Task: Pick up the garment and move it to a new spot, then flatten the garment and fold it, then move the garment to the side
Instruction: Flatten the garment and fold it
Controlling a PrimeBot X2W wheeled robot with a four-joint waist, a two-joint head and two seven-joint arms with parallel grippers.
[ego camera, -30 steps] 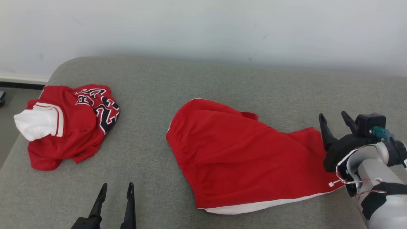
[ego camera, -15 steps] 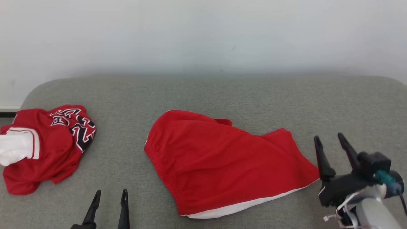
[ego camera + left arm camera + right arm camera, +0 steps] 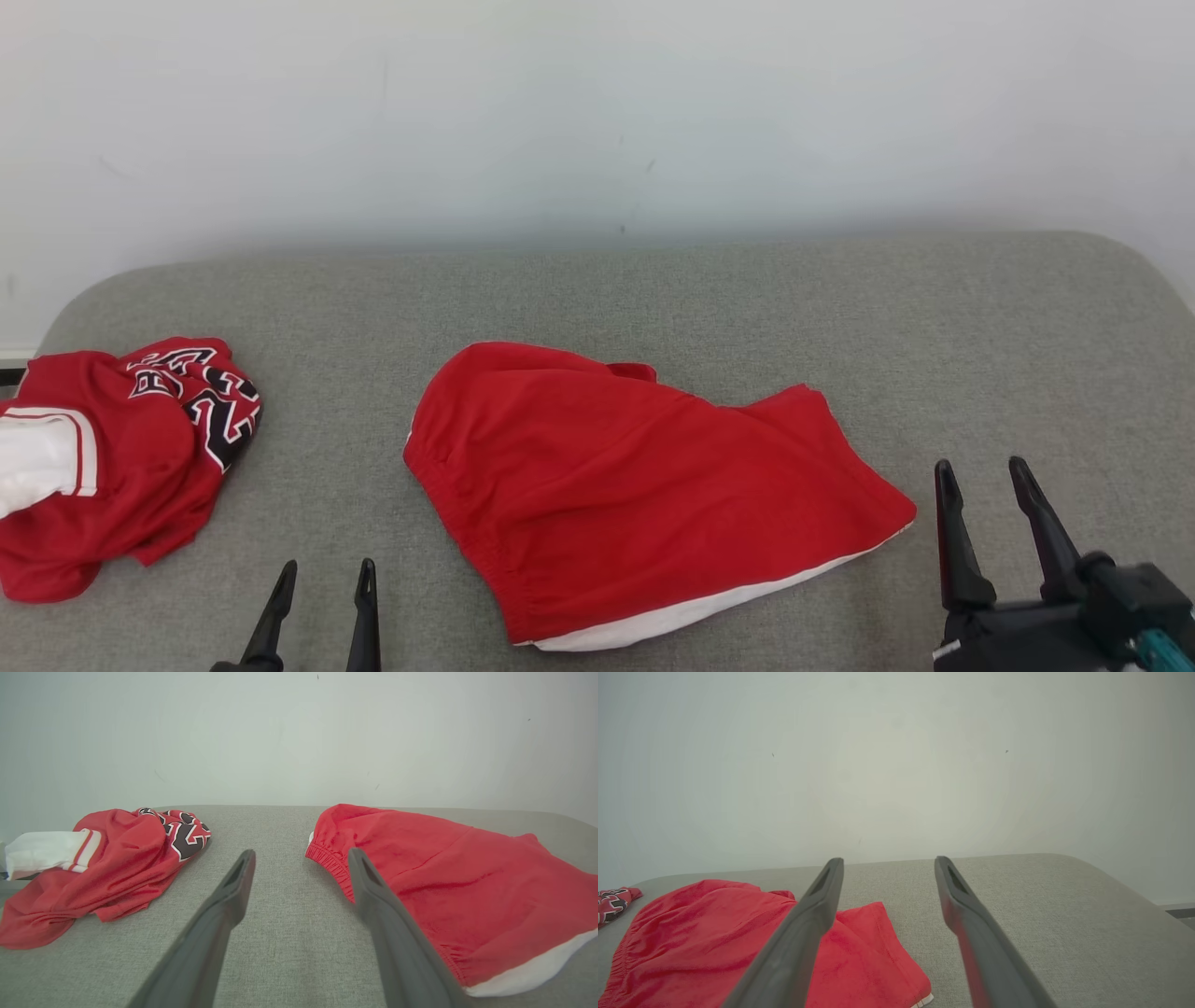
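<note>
Red shorts (image 3: pixel 644 485), white-hemmed, rumpled on grey cushion (image 3: pixel 653 299); left fingers (image 3: pixel 275 607) and right fingers (image 3: pixel 954 546) wide apart, empty

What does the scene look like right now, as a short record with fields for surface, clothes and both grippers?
surface: gray cushion, pale wall behind
garment: red shorts with white hem, rumpled mid-cushion, not held
other clothing: red jersey, crumpled at the cushion's left end
left gripper: open, empty, left of the shorts
right gripper: open, empty, beside the shorts' right corner
</note>
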